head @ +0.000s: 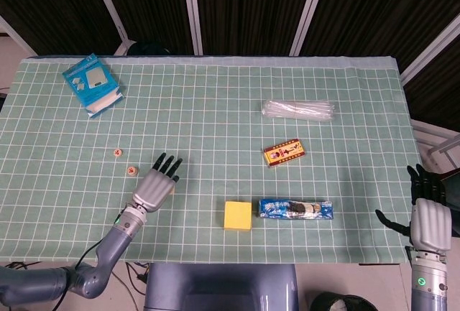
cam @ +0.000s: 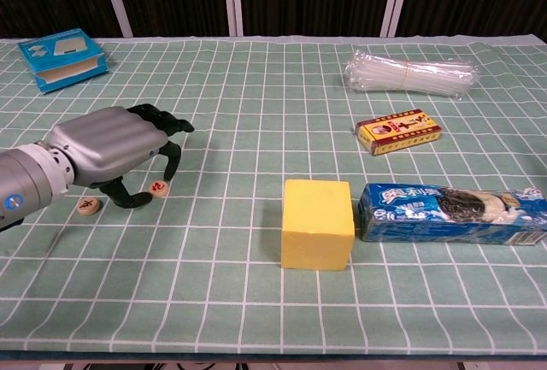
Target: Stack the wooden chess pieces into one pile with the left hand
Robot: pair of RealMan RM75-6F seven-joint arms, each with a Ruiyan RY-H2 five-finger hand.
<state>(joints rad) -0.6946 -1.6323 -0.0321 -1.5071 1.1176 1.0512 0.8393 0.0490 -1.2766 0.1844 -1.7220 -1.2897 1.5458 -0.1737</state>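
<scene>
**My left robot hand [cam: 107,149] poised over the wooden chess pieces on the table [cam: 256,302].**
Fingers spread and arched, holding nothing — the thumb tip sits just beside the nearer chess piece [cam: 158,187], while a second chess piece [cam: 87,206] lies near it by my wrist; the head view shows two discs [head: 131,170] [head: 117,153] to the left of the hand, a little apart. I judge these small flat wooden discs to be light, rigid and smooth, prone to sliding on the cloth — best pinched by the rim between thumb and a fingertip, then set flat on the other. My right robot hand [head: 429,221] waits, fingers apart and unladen, at the table's right edge.
</scene>
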